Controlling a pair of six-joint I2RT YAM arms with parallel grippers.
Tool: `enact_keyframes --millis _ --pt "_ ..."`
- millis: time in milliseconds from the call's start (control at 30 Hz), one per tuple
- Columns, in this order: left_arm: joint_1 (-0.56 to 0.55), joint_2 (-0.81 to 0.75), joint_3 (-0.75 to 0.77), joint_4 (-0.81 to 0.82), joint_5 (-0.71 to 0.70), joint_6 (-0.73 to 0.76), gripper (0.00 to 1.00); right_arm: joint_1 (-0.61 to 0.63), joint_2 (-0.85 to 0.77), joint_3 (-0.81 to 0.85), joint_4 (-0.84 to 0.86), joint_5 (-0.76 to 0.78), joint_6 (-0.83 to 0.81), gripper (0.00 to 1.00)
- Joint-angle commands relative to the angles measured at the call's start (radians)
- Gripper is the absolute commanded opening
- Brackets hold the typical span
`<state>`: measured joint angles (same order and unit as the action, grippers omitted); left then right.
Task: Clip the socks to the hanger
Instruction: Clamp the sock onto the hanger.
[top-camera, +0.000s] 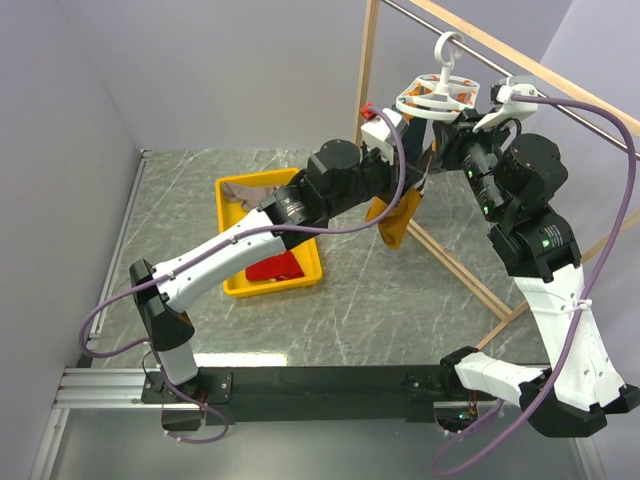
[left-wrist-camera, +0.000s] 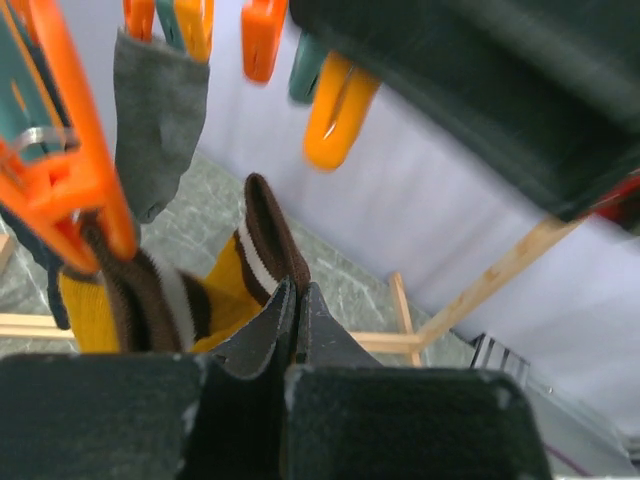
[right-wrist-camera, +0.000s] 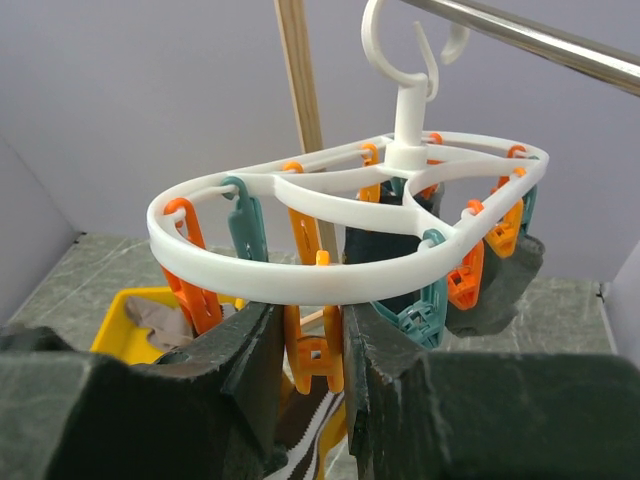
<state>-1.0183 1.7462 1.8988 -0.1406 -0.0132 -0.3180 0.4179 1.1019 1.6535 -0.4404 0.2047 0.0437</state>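
The white hanger hangs by its hook from the metal rod, and in the right wrist view orange and teal clips dangle from it. My right gripper is shut on an orange clip at the near rim, a finger on each side. A mustard sock with a brown-and-white striped cuff hangs below. My left gripper is shut on that cuff. Another orange clip touches the cuff's other end. A grey sock and dark socks hang clipped.
A yellow bin on the table holds a red sock and a beige one. The wooden frame with its metal rod stands around the hanger, its base rail crossing the table.
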Motion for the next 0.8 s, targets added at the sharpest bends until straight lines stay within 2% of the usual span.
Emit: enact_keyframes --millis 0,267,467,767 --pt "-0.029 -0.007 0.115 0.03 -0.09 -0.023 0.01 -0.007 -0.023 -0.015 0.057 0.036 0.012 0.0" --pt "-0.058 0.03 0.187 -0.01 -0.14 -0.03 0.01 -0.007 -0.017 -0.021 0.058 0.053 -0.008 0.0" --pt "-0.065 0.102 0.284 -0.119 -0.143 -0.052 0.01 -0.008 -0.024 -0.011 0.071 0.053 -0.01 0.0" --pt "-0.085 0.088 0.235 -0.122 -0.212 -0.04 0.0 -0.007 -0.013 -0.011 0.072 0.042 -0.015 0.0"
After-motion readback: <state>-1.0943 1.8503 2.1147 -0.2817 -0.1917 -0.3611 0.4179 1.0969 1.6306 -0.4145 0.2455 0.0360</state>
